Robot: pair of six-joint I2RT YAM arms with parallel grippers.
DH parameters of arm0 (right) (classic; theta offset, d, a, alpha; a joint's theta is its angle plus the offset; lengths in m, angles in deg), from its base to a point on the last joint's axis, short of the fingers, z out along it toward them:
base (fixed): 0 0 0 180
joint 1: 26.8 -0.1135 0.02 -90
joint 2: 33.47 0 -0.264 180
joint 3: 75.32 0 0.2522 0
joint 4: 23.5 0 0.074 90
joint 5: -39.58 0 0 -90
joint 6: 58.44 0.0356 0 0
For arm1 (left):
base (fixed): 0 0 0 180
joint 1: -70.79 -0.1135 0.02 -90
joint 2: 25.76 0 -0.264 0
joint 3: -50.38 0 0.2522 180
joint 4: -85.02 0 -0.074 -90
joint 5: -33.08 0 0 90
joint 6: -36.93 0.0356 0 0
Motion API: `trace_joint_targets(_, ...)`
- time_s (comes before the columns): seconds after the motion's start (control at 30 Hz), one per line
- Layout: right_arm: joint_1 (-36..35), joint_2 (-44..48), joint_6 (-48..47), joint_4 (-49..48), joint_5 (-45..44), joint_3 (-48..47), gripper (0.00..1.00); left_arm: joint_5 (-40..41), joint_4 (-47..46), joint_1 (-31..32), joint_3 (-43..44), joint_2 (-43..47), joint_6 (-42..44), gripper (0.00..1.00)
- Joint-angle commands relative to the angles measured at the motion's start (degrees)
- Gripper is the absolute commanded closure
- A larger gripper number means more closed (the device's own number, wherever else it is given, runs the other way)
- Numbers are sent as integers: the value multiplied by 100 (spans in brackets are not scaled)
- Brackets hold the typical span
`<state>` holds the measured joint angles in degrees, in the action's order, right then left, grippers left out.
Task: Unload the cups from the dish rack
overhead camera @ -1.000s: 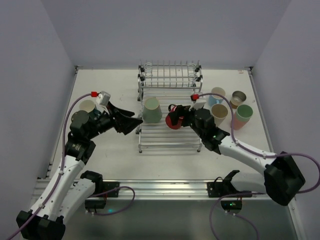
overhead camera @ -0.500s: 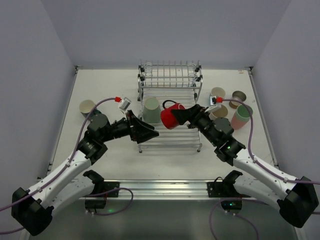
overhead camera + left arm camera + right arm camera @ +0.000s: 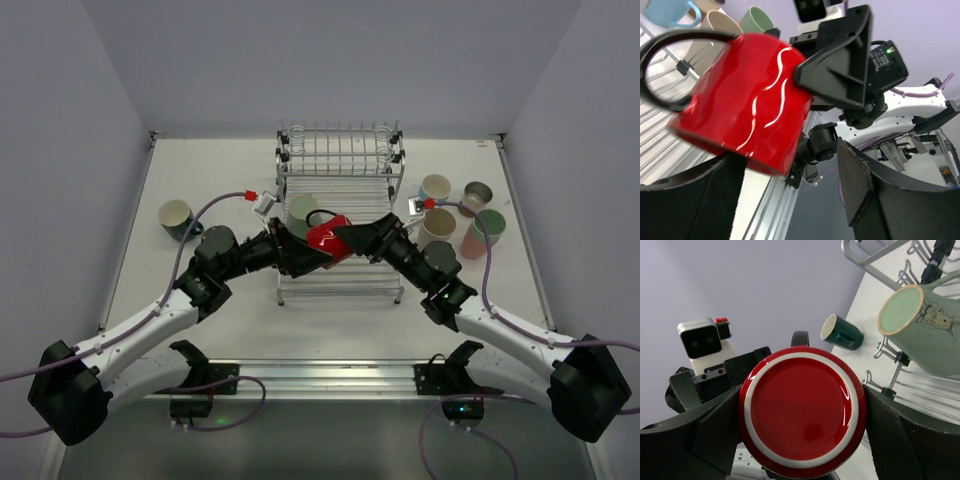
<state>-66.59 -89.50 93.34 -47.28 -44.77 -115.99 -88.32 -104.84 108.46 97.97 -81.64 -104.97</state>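
- Right gripper: clamped on red mug, fingers pressed to its sides
- Left gripper: spread wide, nothing gripped, mug at its fingertips
- Mug: tilted, aloft over dish rack lower tray, beside sage green cup

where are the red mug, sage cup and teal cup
red mug (image 3: 802, 410): right wrist view, base centre
sage cup (image 3: 932, 340): right wrist view, side wall
teal cup (image 3: 845, 336): right wrist view, side wall
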Motion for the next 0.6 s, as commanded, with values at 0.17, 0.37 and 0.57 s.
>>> trace_joint_targets(0.17, -20, -540, 870, -1976, 472, 116, 67, 546, -1101, 100, -192, 191, -110, 48)
trace_joint_targets(0.37, -29, -664, 1064, -2363, 613, 257, 62, 775, -1374, 118, -271, 270, -110, 100)
trace_joint_targets(0.57, -20, -383, 785, -1741, 656, 249, 1, 1241, -489, 109, 124, 736, 452, 100)
